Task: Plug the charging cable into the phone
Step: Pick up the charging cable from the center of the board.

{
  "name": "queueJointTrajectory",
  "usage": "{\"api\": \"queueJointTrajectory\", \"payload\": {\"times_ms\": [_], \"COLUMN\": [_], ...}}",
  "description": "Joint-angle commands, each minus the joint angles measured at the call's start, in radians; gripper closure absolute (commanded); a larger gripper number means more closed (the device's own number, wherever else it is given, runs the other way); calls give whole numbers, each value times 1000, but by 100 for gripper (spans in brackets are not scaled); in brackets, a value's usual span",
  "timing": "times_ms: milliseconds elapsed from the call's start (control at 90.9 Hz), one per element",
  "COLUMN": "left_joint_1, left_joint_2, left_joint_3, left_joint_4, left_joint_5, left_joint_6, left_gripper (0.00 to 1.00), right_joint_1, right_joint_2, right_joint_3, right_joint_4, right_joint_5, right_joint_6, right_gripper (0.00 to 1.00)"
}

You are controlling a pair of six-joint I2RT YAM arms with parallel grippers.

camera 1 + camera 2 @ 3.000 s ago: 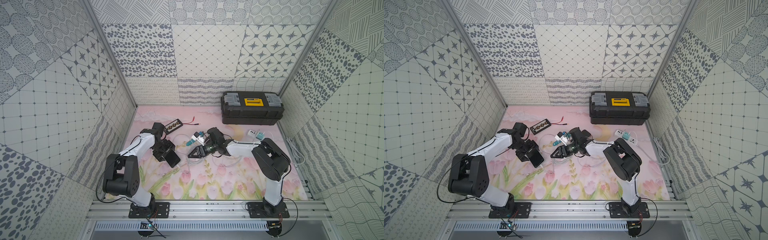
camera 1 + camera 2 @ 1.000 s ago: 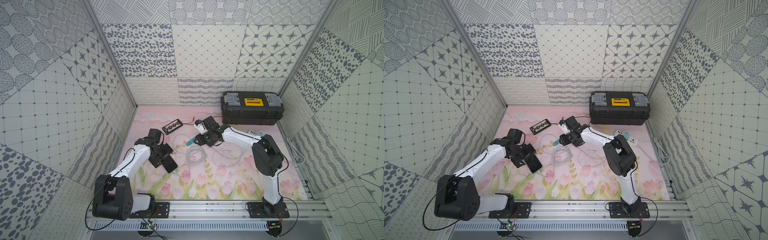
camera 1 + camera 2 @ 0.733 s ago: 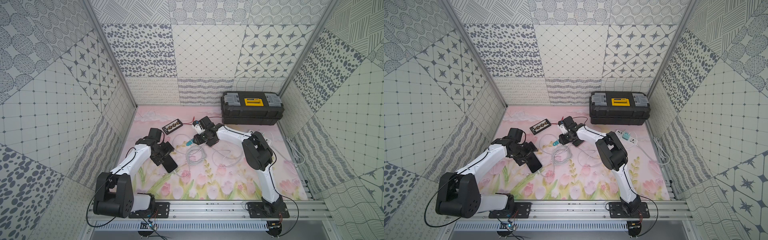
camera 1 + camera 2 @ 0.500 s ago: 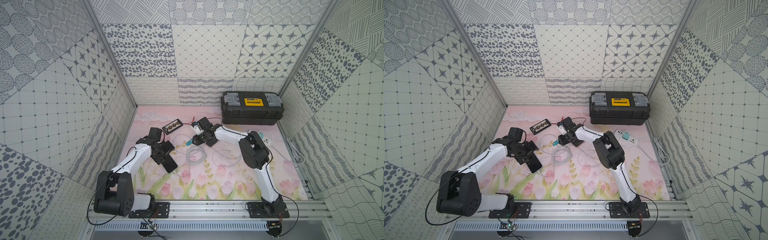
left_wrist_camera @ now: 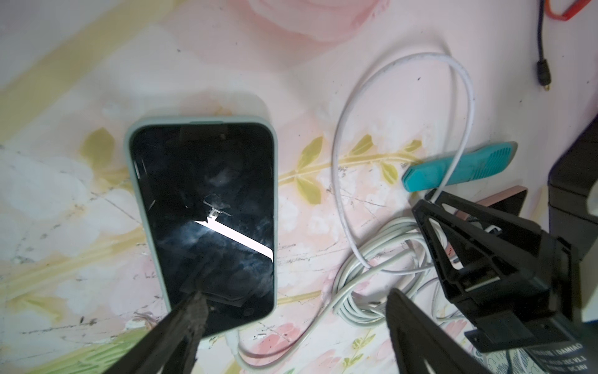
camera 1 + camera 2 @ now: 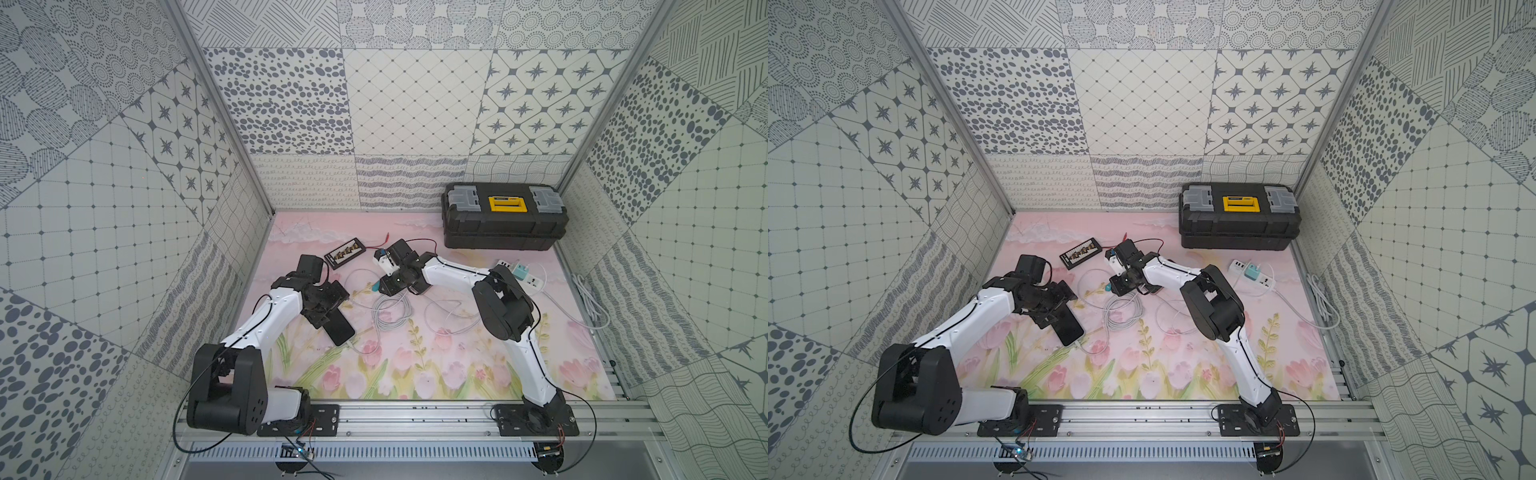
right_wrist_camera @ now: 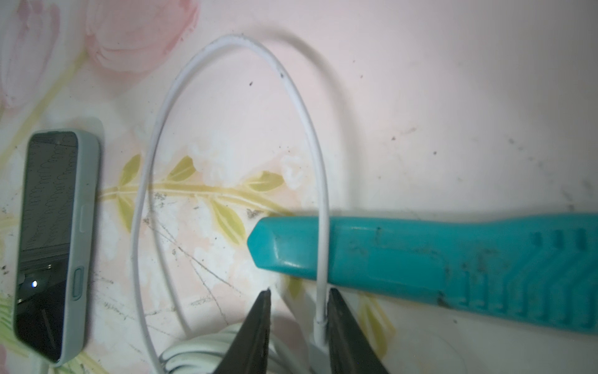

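Phone flat, screen up, long axis diagonal

Pink floral mat covers the table. The phone lies flat, screen up, left of centre, with a white lead touching its near end. The charging cable lies coiled at centre, and one loop crosses over a teal plastic tool. Black toolbox sits in the far right corner. Small black board with a red wire is at far left. White power strip is on the right.
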Motion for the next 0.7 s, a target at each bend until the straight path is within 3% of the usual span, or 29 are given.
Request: {"api": "queueJointTrajectory", "payload": {"times_ms": [0,198,451,693], "left_joint_1": [9,9,8,8], "left_joint_2": [-17,-39,-90,-114], "left_joint_3": [20,58,88,217], "left_joint_4": [-19,-58,-104,-136], "left_joint_5": [-7,-13,-8,106], "left_joint_6": [17,25,55,179], "left_gripper": [10,10,11,12], "right_joint_1": [4,2,2,2], "right_joint_2": [61,84,-9,-236], "right_joint_3": [32,95,97,-75], "right_joint_4": [-12,-12,-10,57], "right_joint_5": [24,54,-7,-130], "right_joint_6": [-17,-71,-142,-237], "right_gripper": [74,100,100,100]}}
